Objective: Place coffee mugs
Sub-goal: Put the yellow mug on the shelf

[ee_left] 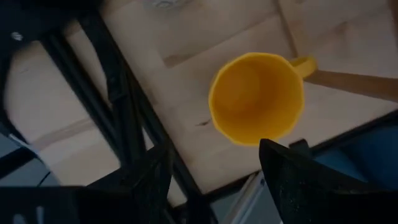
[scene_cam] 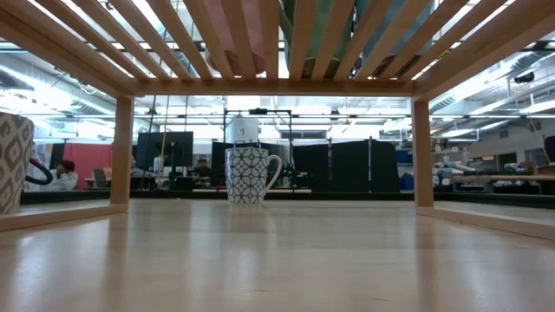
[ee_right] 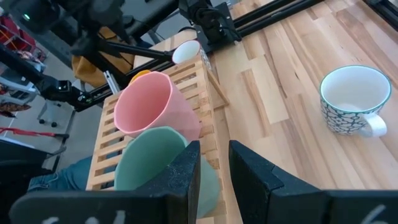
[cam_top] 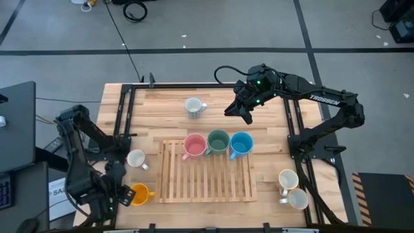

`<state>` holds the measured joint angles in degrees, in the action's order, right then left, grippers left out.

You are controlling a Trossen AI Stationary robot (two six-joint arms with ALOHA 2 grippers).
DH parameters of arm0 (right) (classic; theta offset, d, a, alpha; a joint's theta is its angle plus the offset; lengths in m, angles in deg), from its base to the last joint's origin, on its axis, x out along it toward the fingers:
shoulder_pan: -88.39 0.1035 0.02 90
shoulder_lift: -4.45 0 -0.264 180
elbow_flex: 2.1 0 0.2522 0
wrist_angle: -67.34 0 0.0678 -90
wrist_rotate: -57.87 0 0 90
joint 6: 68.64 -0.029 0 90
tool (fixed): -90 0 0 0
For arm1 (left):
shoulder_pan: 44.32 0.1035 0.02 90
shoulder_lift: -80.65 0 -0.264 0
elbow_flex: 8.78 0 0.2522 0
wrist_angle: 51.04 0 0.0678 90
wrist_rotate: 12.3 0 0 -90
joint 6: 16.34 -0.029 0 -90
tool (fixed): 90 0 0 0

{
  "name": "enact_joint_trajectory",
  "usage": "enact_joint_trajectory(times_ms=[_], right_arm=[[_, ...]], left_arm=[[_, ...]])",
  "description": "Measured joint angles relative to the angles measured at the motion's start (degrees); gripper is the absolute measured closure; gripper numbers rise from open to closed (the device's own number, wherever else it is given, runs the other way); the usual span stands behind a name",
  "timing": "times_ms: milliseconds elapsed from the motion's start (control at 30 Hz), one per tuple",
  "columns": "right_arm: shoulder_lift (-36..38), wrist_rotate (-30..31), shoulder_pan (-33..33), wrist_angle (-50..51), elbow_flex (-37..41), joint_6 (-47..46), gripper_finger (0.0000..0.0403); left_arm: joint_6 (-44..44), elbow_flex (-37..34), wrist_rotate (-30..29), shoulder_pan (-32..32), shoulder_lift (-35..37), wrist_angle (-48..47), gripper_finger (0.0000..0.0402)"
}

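While three glossy round mugs crowd the slatted wooden rack — patterned mug apart.

Only clear text: "TROSSEN", white caps, on right arm upper link, approx 2 o'clock from the slatted rack in high view. A white label off the table's edge, approx 8 o'clock, shows "SA…", rest hidden by left arm. Low view & both wrist views: nothing legible.
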<state>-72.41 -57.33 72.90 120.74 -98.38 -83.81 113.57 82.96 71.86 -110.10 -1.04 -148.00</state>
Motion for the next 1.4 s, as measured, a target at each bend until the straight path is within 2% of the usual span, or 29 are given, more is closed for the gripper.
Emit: enact_joint_trajectory(times_ms=[367,733,933,1400], right_arm=[[0.0,0.0,0.0,-0.1,0.0,-0.2,0.0313],[0.0,0.0,0.0,-0.1,0.0,-0.3,0.0313],[0.0,0.0,0.0,-0.1,0.0,-0.3,0.0313],[0.0,0.0,0.0,-0.1,0.0,-0.3,0.0313]], left_arm=[[0.7,-13.7,0.1,0.0,0.0,15.6,0.0157],[1.0,-22.2,0.1,0.5,0.1,24.5,0.0157],[-1.8,-23.6,-0.1,0.5,0.0,28.7,0.0157],[-3.3,-23.6,-0.5,0.5,0.0,28.6,0.0157]])
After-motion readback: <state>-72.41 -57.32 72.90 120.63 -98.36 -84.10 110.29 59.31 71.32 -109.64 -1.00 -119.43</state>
